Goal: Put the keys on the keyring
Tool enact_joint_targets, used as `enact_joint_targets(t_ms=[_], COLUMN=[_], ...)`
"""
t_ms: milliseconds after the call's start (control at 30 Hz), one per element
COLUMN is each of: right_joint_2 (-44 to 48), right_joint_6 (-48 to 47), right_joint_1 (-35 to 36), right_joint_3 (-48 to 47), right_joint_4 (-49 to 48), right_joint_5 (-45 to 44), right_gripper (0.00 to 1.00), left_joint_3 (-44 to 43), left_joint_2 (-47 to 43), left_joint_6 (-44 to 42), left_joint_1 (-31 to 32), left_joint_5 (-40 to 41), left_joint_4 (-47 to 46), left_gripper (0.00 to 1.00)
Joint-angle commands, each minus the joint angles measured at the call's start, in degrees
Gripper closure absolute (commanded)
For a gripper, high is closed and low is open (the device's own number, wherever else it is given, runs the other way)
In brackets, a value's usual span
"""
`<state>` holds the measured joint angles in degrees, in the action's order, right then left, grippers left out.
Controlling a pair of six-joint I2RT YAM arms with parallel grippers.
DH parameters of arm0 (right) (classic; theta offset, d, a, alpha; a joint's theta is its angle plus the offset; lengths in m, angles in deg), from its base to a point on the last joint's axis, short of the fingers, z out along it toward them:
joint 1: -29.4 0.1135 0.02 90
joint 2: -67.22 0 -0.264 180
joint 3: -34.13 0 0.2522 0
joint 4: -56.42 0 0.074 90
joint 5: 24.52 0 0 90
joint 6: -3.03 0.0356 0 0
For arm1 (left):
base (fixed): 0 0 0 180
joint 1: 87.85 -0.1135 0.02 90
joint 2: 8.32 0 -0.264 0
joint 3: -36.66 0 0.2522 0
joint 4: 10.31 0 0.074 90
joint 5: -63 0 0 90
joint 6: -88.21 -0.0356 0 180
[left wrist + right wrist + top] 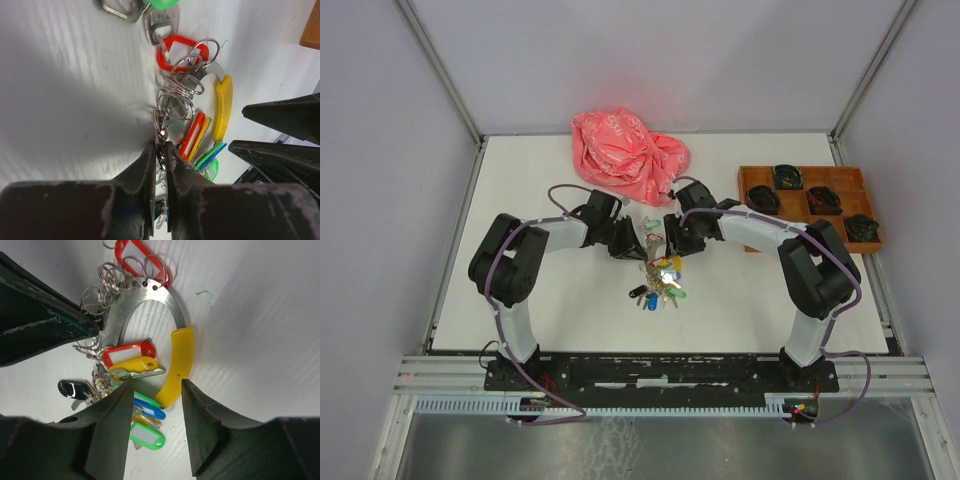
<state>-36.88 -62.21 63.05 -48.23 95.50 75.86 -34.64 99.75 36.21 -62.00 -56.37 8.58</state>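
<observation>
Nearest the lens, the left gripper (160,156) is seen almost fully closed, and some of the small wire rings (175,92) seem to be nipped between its tips. The right gripper (152,412) is held open over the keyring (167,302). The yellow part (181,360) of the ring and a bunch of other keys with coloured tags (131,356) are seen in the gap between its jaws, and nothing is gripped by it. The keyring, a big silver loop, is laid near the middle of the table (520,180), a little toward the near edge. The keys (161,24) are found just past the silver end of the loop, with a green tag (162,2) and a red tag (172,50) beside them. The job is judged to be at an early stage: neither key is held and no key can be seen threaded onto the loop, so both are left to be put on. Much is hard to make out. The green tag and one key are cut off by the top edge of the left wrist picture. The red tag is partly covered by wire rings, so it cannot be told whether it is hooked to one. In the top picture the pile is very small and partly hidden by the arms (550,235).
</observation>
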Motion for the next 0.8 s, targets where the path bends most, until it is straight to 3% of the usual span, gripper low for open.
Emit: enact_joint_targets(t_ms=[0,367,767], right_joint_2=[3.2,13.4,17.2], right_joint_6=[-0.9,-7.9,-11.4], right_joint_1=[0.2,-1.9,-5.5], right_joint_3=[1.3,-0.7,-4.4], right_joint_4=[-1.0,5.3,4.3], right_joint_5=[0.6,-3.9,9.8], right_gripper=[0.49,0.48,0.41], left_joint_3=[-4.5,-11.1,-12.8], left_joint_2=[1.5,-5.4,-17.4], left_joint_6=[-8.6,-25.8,-45.3], left_joint_1=[0.7,2.6,8.5], left_joint_5=[0.4,7.6,12.4], left_joint_4=[2.8,12.5,15.2], left_gripper=[0.97,0.97,0.97])
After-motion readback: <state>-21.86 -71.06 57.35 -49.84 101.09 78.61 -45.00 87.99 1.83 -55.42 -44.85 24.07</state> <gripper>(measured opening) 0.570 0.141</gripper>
